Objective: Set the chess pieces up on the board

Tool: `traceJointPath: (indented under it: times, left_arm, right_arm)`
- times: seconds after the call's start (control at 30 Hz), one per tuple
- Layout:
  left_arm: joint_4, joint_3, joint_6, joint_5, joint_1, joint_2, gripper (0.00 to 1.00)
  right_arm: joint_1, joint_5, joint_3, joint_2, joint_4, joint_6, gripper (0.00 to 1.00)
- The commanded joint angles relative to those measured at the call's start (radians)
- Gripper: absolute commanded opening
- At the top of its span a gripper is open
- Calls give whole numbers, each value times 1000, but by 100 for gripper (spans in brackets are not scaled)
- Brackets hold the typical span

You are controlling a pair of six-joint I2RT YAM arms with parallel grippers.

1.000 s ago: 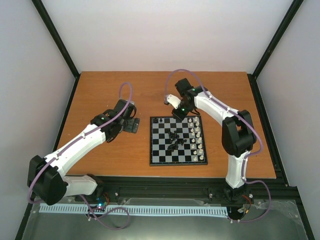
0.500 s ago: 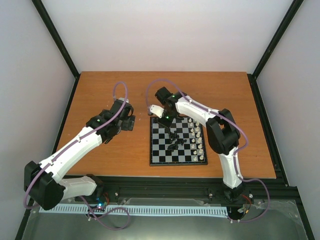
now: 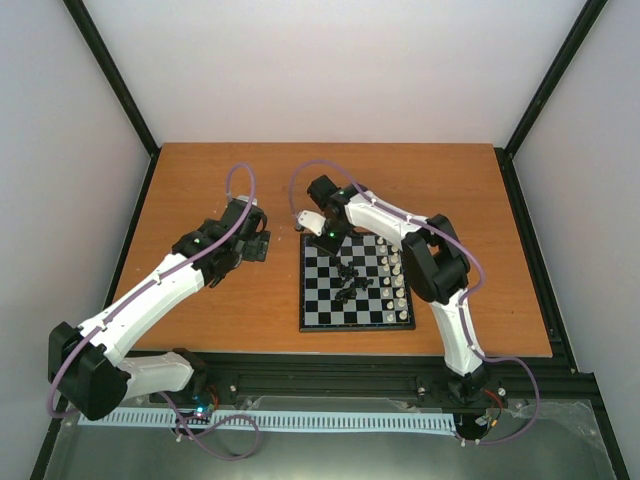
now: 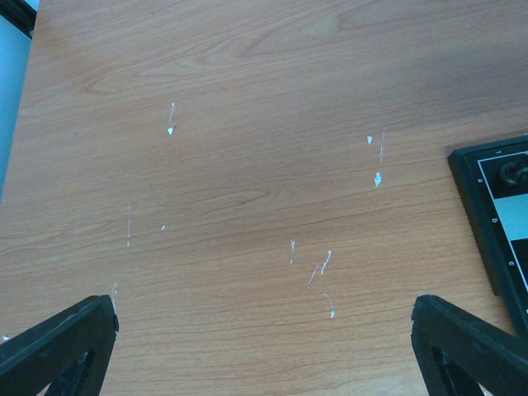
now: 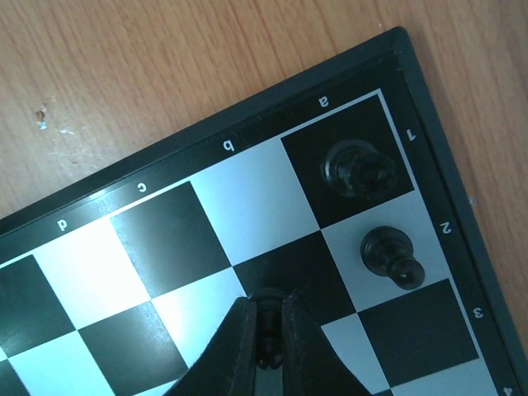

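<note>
Two fingers (image 5: pixel 235 351) of the right gripper (image 5: pixel 268 304) pinch narrowly on a small black piece (image 5: pixel 268 334), mostly hidden between them, above the board (image 5: pixel 247 144) near its a1 corner, where two other black pieces (image 5: pixel 356 169) sit. Meanwhile the left gripper (image 4: pixel 264 309) gapes wide, empty, above the table (image 4: pixel 247 124), its fingers cut off by the frame

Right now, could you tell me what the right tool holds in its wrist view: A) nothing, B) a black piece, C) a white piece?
B: the right tool is pinched shut on a black piece just above the board.
</note>
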Motion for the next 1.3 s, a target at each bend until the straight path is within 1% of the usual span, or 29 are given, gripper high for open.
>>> traceJointPath:
  times: [0.0,0.3,0.57,0.77,0.87,1.07,1.13,1.27]
  left_arm:
    - [-10,31,-8,-6,4,-16,100]
    - [-9,30,-4,-1,4,-11,100]
    - [-11,30,-3,1,4,-6,100]
    - [-12,30,-1,2,4,-4,100]
    - [-11,30,-2,0,4,-5,100]
    - [-11,28,0,-3,4,-5,100]
    - [-11,28,0,-1,4,-5,100]
    - [-8,29,3,17,4,-6,100]
  right_arm:
    - [3,19,22,26,-1,3,3]
    - [3,13,36,50,4,2,3]
    - [3,47,30,61,19,6,3]
    - [3,41,26,47,19,13,10]
    - [3,30,25,21,14,19,16]
    - [3,22,20,-82,-17,25,23]
    - [1,36,-4,-137,-17,23,25]
    - [-7,60,-106,-265,-3,9,28]
